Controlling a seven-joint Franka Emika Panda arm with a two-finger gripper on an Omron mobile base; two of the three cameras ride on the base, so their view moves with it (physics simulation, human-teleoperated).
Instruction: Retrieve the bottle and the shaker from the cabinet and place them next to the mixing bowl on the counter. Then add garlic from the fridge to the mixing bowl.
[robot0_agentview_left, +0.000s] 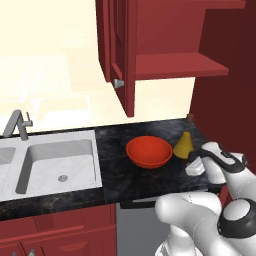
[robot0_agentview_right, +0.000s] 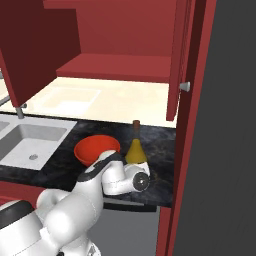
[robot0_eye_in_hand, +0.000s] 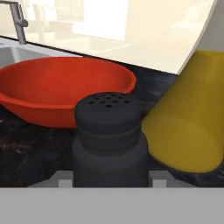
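The black shaker with its holed cap stands upright between my fingertips, and my gripper is shut on it. Just behind it on the left is the red-orange mixing bowl, and on the right the yellow cone base of the bottle. From the base, the bowl and bottle stand side by side on the black counter, with my gripper low beside the bottle, at the counter's front right. The shaker's foot is hidden. The red cabinet hangs open above. The garlic is out of view.
A steel sink with a faucet lies left of the bowl. The cabinet door with its knob juts out above the counter. A tall dark grey surface closes off the right side.
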